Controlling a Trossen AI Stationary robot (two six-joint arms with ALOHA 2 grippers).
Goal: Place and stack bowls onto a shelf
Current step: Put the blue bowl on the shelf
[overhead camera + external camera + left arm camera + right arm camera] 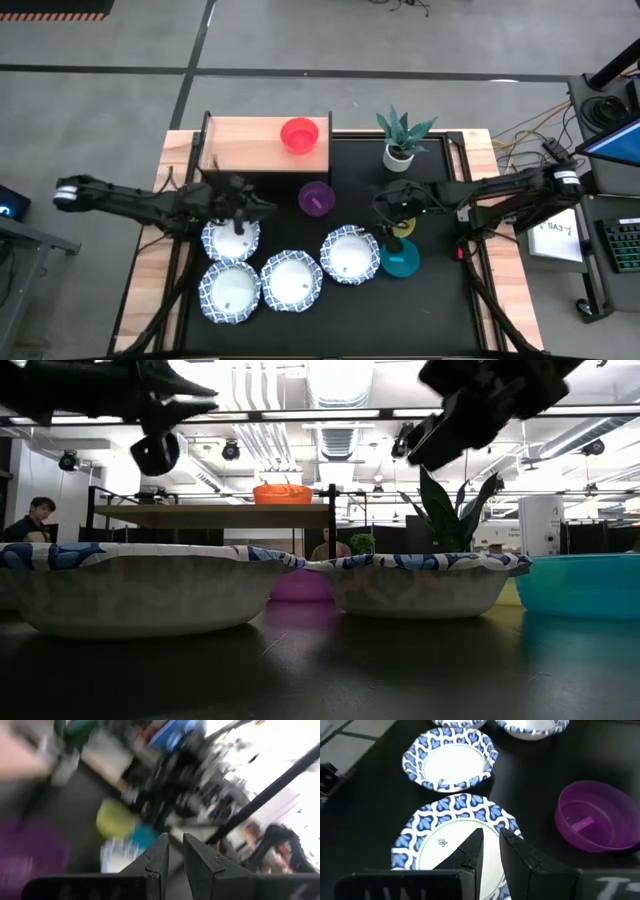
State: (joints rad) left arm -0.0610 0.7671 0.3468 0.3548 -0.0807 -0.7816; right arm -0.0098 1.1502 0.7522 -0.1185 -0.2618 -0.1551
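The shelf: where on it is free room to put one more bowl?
The shelf is bare left of the red bowl; that bowl sits at its right end. The mat below is crowded: four white bowls, purple bowl.

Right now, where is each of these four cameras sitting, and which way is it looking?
High view: overhead, straight down on both arms, shelf and red bowl.
Low view: at tabletop height, looking level past bowls; arms hang above.
Left wrist view: on the left arm, blurred, left hand shut.
Right wrist view: above a patterned bowl, right hand shut.
Shared: purple bowl, also seen from overhead.
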